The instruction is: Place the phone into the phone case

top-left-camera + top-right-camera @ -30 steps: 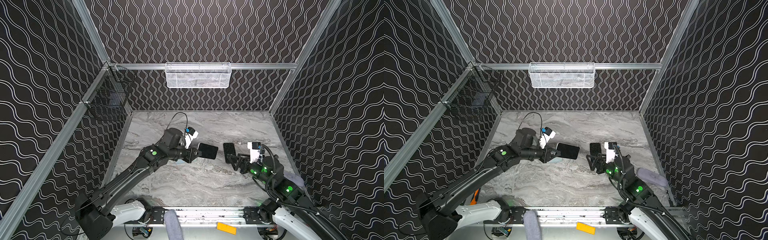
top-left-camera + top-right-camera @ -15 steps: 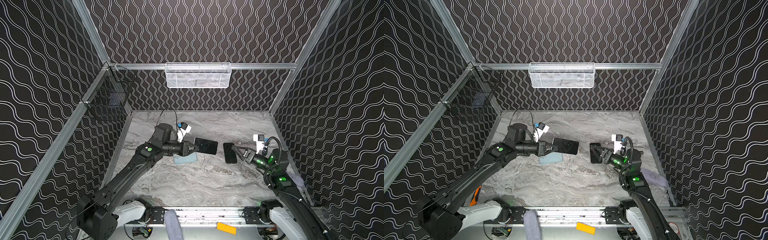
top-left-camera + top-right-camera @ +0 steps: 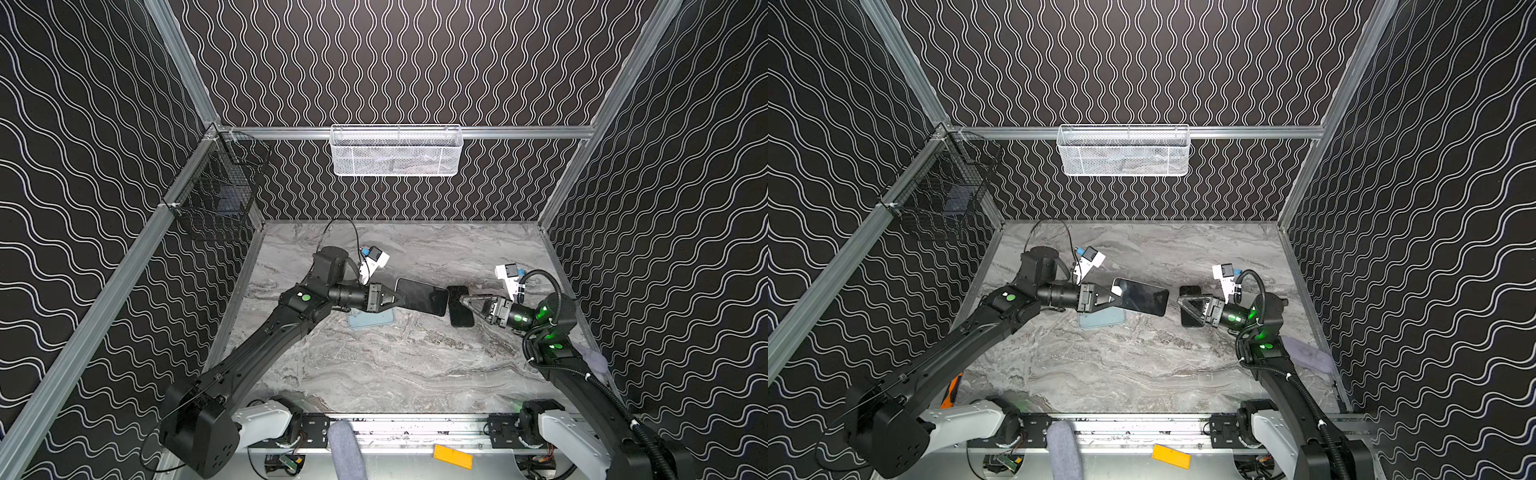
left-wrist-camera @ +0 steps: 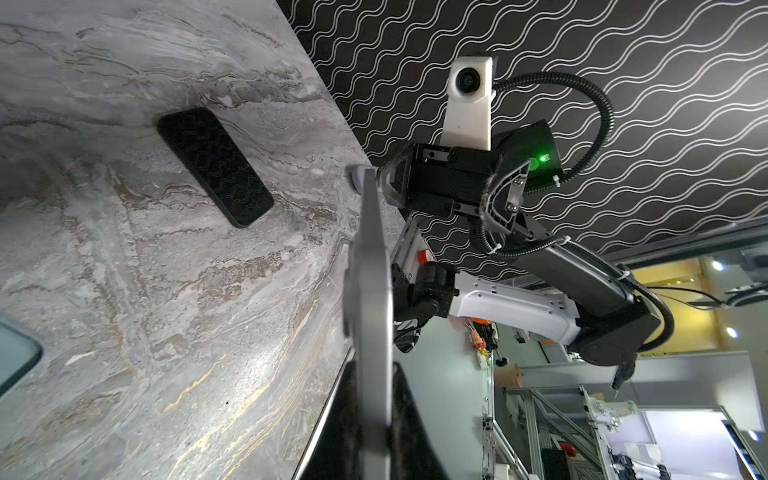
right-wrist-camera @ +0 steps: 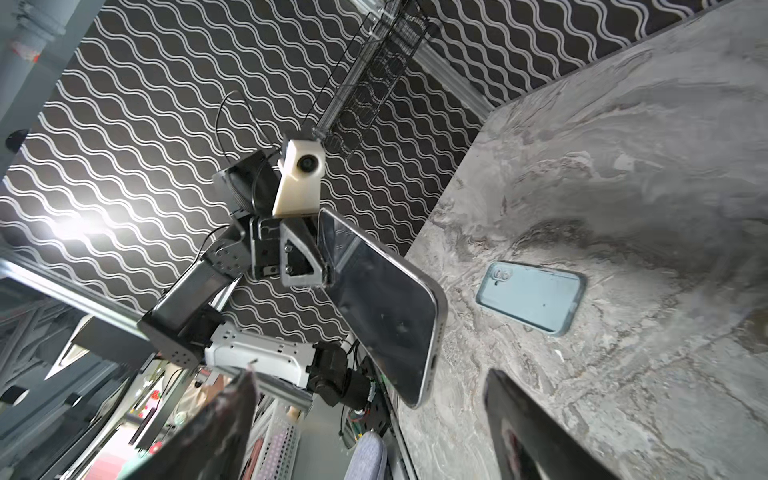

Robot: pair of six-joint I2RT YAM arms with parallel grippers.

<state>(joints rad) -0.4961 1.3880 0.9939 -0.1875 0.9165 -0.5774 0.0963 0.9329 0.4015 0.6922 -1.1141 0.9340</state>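
Phone (image 3: pixel 422 296) is off the bench (image 3: pixel 374 374), held roughly level above its middle, pinched at one short end by the left gripper (image 3: pixel 399 297) with fingers narrow. The phone case (image 3: pixel 374 322), light blue and open side up, lies flat on the bench just left of centre, partly under that gripper. It is now less covered, since the left arm has lifted slightly. The right gripper (image 3: pixel 463 303) has swung up off a second dark phone-like slab (image 3: pixel 461 320) lying right of centre. It now points at the phone's free end with fingers wide and empty, close but apparently not touching. This looks like a handover or a two-handed regrasp being set up. Insertion has not started. Likely next is steadying the free end, then lowering the phone into the case.
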